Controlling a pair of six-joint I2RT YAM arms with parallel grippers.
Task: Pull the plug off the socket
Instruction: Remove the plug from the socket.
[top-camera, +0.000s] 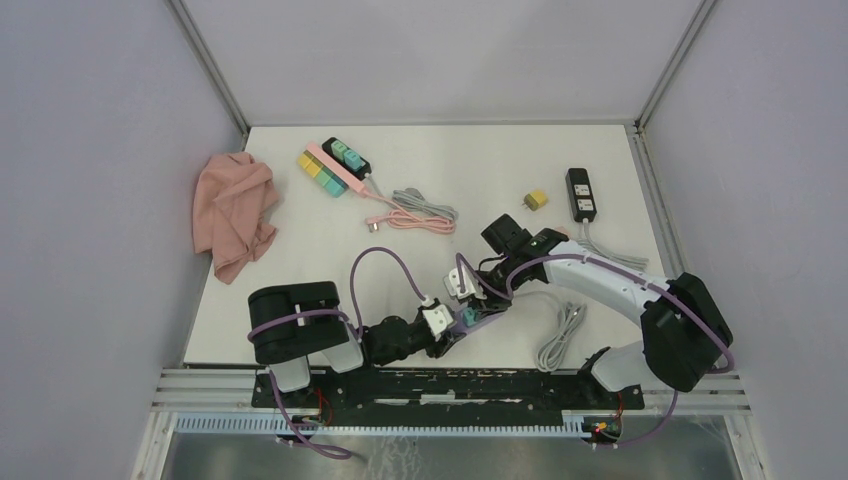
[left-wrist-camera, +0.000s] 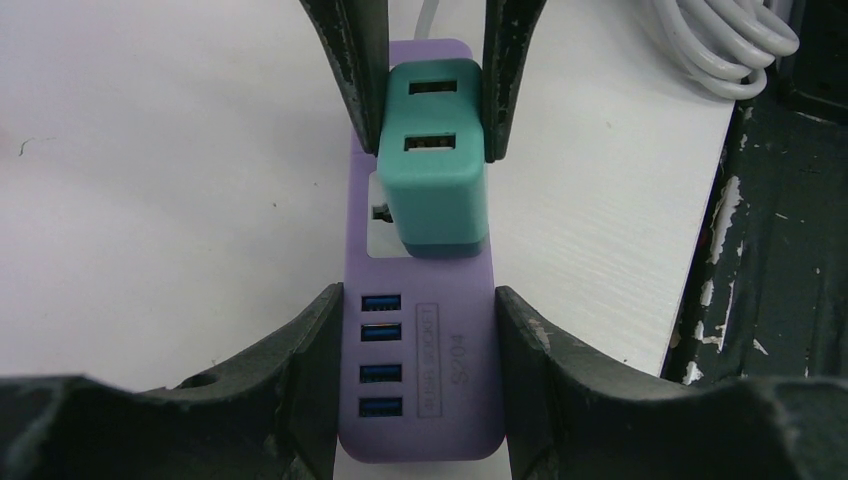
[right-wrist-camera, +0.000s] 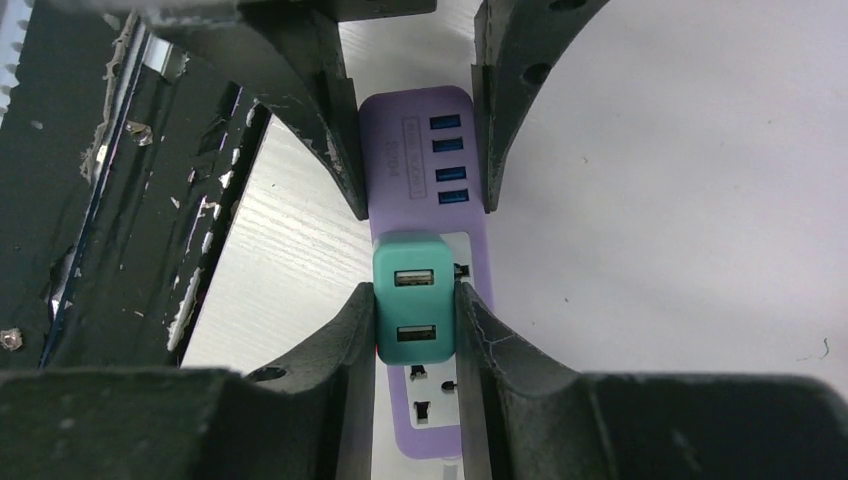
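1. Two sets of fingers meet on one purple socket (left-wrist-camera: 420, 400), which lies flat on the white tabletop (top-camera: 300, 290) at its near edge, between the two arm bases.
2. Left fingers (left-wrist-camera: 300, 360) are clamped on the socket's long sides, at the end with four blue USB ports.
3. Right fingers (right-wrist-camera: 350, 340) are clenched on the teal plug (right-wrist-camera: 412, 300), one pad on each side.
4. That plug stands upright on the socket, over the white outlet panel just past the USB ports, with its own two USB slots facing up.
5. A white cord leaves the socket's far end.
6. Just right of the socket lies a coil of grey cable (top-camera: 560, 335).
7. Well beyond the socket, toward the back wall, lie a small yellow adapter (top-camera: 537, 200) and a black strip (top-camera: 581, 194).
8. Far to the socket's left lies a crumpled pink cloth (top-camera: 232, 212).
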